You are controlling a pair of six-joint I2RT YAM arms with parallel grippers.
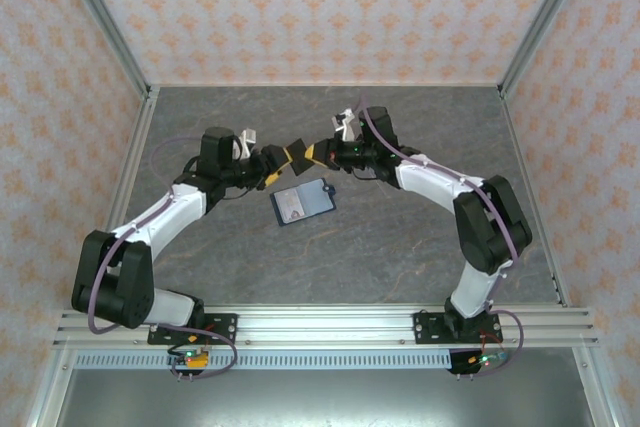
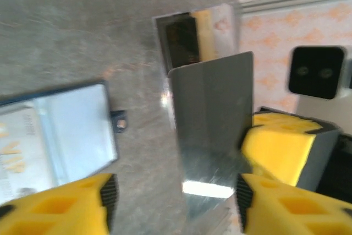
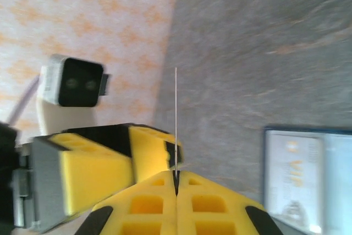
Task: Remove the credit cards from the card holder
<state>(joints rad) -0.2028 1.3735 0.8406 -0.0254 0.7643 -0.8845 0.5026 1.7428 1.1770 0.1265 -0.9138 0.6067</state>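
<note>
Because the credit cards (image 2: 214, 119) are thin, stiff, light and glossy, they are best pinched flat across both faces near a short edge; an edge hold would probably slip. At the bottom of the right wrist view, the right gripper (image 3: 176, 184) is closed on them, and they are seen edge-on as a fine line. At the bottom of the left wrist view, the left gripper (image 2: 176, 199) is spread wide with nothing clamped. Farther off, mid-frame in the top view, the card holder (image 1: 303, 203) is laid open on the mottled grey tabletop (image 1: 400, 247), a pale printed card seemingly lodged inside.
</note>
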